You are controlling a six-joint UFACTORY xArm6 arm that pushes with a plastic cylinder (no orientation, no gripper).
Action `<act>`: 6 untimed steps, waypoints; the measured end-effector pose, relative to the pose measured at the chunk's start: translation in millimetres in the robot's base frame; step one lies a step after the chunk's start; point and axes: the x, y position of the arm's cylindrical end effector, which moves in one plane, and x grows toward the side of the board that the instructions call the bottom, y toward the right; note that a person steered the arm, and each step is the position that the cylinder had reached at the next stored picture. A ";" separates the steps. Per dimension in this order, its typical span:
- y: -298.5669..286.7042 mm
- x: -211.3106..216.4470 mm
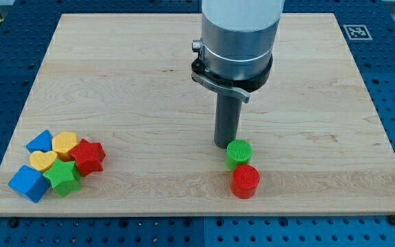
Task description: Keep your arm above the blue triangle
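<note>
At the worktop's [149, 89] lower right, my tip [225, 145] rests just beside the green cylinder [238, 152], at about its ten o'clock; whether they touch I cannot tell. The red cylinder [245, 181] sits just at the green one's five o'clock. There are no fingers here, only the rod. The blue triangle [40, 142] lies well apart, far out at the tip's nine o'clock, topping a cluster with a yellow hexagon [65, 145], red star [88, 156], what looks like a yellow heart [42, 160], green star [63, 176] and blue cube [28, 183].

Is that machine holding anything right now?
No. My tip is a bare rod standing just beside the green cylinder, far from the blue triangle.
</note>
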 end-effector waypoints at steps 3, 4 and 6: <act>17.1 -0.8; -30.9 -18.9; -220.3 -41.7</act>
